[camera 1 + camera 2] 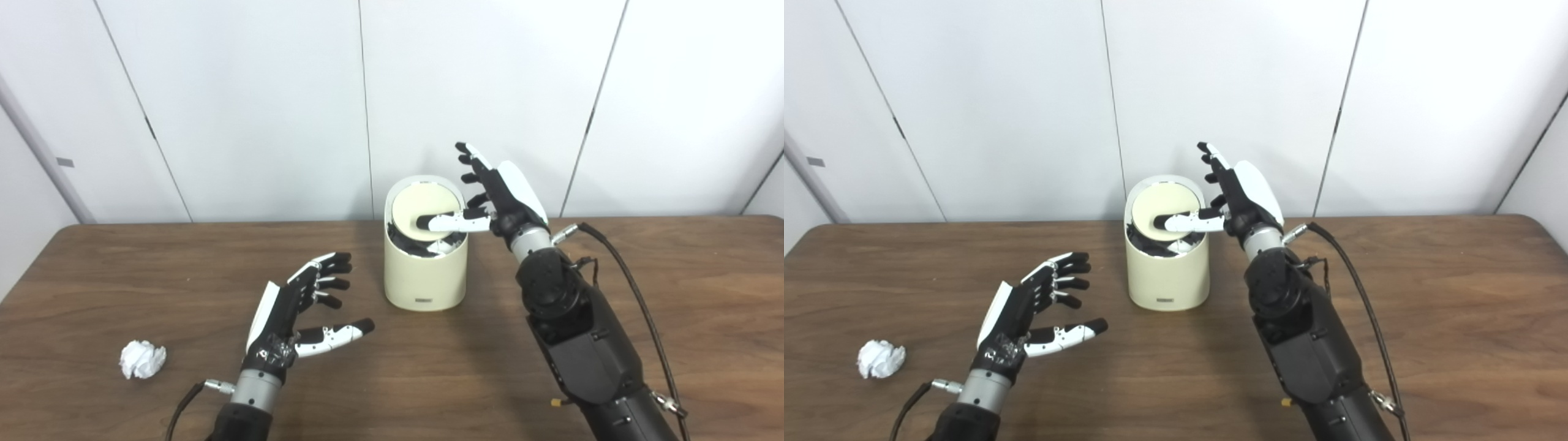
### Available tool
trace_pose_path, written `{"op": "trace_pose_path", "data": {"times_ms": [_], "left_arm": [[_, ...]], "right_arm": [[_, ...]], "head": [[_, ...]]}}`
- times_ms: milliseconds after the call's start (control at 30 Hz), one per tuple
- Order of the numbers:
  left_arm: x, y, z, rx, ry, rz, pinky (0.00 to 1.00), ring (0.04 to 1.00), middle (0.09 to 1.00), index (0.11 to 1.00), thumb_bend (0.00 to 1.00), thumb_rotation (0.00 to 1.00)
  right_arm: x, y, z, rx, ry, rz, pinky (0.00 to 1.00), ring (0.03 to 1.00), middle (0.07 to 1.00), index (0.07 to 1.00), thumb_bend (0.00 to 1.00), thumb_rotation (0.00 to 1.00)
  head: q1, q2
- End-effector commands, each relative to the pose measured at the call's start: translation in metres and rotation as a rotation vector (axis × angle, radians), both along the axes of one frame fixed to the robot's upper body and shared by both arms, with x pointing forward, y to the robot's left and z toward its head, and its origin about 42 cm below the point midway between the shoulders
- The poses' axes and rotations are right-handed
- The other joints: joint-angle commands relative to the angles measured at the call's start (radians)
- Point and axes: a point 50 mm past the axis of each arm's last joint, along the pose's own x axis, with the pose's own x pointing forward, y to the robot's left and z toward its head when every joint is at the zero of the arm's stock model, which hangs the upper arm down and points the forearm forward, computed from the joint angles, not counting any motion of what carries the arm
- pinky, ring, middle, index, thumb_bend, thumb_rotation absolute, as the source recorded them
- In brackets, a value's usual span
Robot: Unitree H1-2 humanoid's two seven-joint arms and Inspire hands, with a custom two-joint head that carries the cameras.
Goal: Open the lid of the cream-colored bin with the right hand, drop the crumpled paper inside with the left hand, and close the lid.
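Note:
The cream-colored bin stands upright at the table's middle. Its round lid is tilted, leaving a dark gap at the front where something white shows. My right hand is beside the bin's right rim, fingers spread and pointing up, with the thumb lying across the lid; it grips nothing. The crumpled white paper lies on the table at the near left. My left hand hovers open between the paper and the bin, palm turned right, empty and well apart from the paper.
The brown wooden table runs the full width of the view, with white wall panels behind it. A black cable loops along the right forearm. Nothing else stands on the table.

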Motion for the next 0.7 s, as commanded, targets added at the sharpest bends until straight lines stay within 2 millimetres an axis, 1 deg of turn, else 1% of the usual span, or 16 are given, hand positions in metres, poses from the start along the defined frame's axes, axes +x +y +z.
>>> {"op": "trace_pose_path", "data": {"times_ms": [0, 133, 300, 367, 500, 667], "left_arm": [[0.004, -0.004, 0.019, -0.004, -0.077, -0.01, 0.6, 0.717, 0.784, 0.806, 0.77, 0.08], [0.004, -0.004, 0.02, -0.013, -0.084, -0.018, 0.58, 0.71, 0.784, 0.805, 0.76, 0.06], [0.003, -0.004, 0.021, -0.002, -0.085, -0.013, 0.59, 0.708, 0.782, 0.805, 0.76, 0.07], [0.003, -0.004, 0.021, -0.007, -0.082, -0.012, 0.58, 0.704, 0.781, 0.803, 0.76, 0.07], [0.002, -0.004, 0.021, -0.007, -0.082, -0.012, 0.59, 0.705, 0.781, 0.804, 0.76, 0.07], [0.0, -0.003, 0.02, -0.011, -0.08, -0.017, 0.58, 0.709, 0.786, 0.806, 0.75, 0.06]], "right_arm": [[0.005, 0.005, 0.034, -0.012, -0.102, 0.011, 0.62, 0.84, 0.926, 0.951, 0.89, 0.34], [0.006, 0.005, 0.033, -0.027, -0.092, 0.004, 0.63, 0.841, 0.925, 0.951, 0.89, 0.32], [0.008, 0.004, 0.03, -0.034, -0.085, 0.0, 0.64, 0.843, 0.922, 0.945, 0.89, 0.3], [0.009, 0.004, 0.029, -0.036, -0.082, -0.002, 0.66, 0.848, 0.924, 0.944, 0.89, 0.29], [0.008, 0.002, 0.027, -0.055, -0.081, -0.013, 0.64, 0.831, 0.914, 0.939, 0.88, 0.27], [0.009, 0.0, 0.024, -0.073, -0.079, -0.02, 0.66, 0.839, 0.91, 0.935, 0.86, 0.26]], "head": [[-0.001, 0.0], [-0.001, 0.0], [0.0, 0.002], [0.0, 0.002], [-0.002, 0.003], [-0.001, 0.005]]}}
